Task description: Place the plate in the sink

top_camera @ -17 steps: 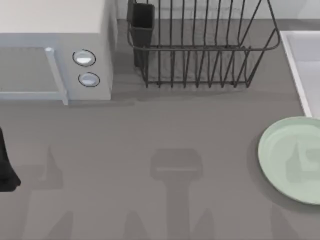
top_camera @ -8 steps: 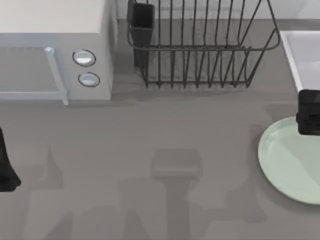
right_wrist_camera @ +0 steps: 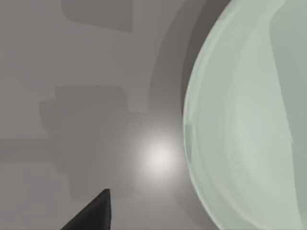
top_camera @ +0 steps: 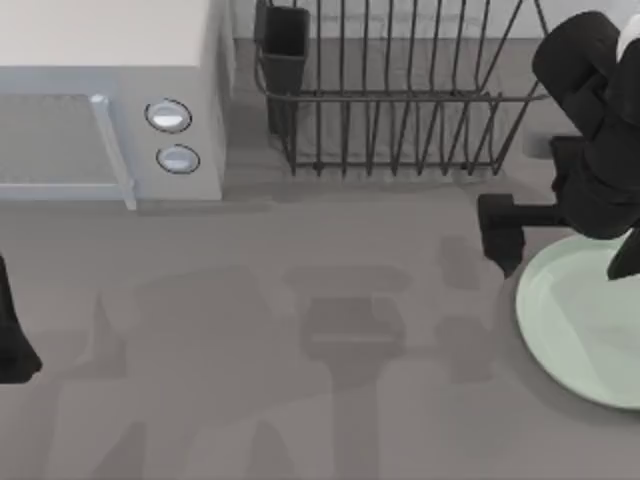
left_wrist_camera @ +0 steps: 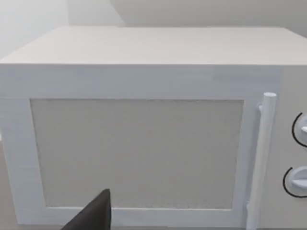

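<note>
A plain grey desk [top_camera: 300,400] fills most of the top view, crossed by soft blocky shadows in the lower half of the frame. At the upper left stands a pale grey-white microwave [top_camera: 110,100] with a vertical door handle and two round knobs, and a dark wire dish rack [top_camera: 400,90] sits at the upper middle. Behind the microwave in the left wrist view runs a pale, bare wall [left_wrist_camera: 192,12].

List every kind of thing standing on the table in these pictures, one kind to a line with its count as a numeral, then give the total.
Microwave: 1
Dish rack: 1
Plate: 1
Total: 3
</note>
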{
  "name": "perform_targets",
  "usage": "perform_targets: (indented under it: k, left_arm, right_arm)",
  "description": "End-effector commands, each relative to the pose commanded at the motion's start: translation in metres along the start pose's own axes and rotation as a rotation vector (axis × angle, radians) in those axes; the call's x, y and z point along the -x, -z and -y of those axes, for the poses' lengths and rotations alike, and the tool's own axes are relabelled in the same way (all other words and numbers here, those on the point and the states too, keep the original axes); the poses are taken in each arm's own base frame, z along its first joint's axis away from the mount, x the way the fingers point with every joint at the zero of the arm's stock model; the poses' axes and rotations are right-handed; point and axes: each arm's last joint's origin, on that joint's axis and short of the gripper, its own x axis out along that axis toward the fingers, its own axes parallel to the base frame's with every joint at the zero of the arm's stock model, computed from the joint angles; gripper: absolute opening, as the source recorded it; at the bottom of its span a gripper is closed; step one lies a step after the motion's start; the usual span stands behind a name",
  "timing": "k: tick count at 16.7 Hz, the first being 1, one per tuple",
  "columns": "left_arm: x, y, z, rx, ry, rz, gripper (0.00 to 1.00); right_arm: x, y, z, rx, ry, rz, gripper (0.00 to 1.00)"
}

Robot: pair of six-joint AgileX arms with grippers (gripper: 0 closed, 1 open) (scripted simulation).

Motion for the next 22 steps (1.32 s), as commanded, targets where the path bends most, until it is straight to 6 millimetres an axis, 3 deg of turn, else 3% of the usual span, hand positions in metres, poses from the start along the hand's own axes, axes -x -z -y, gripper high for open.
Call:
perform_targets:
  k: [3, 10, 18, 22]
  left_arm:
    - [0.000, 0.000, 0.000, 0.000, 0.000, 0.000, 1.00]
    - [0.000, 0.000, 0.000, 0.000, 0.000, 0.000, 1.00]
    - [0.000, 0.000, 0.000, 0.000, 0.000, 0.000, 1.00]
    - [0.000, 0.000, 0.000, 0.000, 0.000, 0.000, 1.00]
  right_arm:
    - [-0.010, -0.008, -0.009, 0.000, 0.023, -0.056, 1.00]
    - [-0.016, -0.008, -0.008, -0.004, 0.024, -0.060, 1.00]
    - [-0.099, -0.005, -0.008, -0.001, 0.020, -0.049, 1.00]
    - [-0.112, -0.002, -0.007, 0.000, 0.024, -0.058, 1.00]
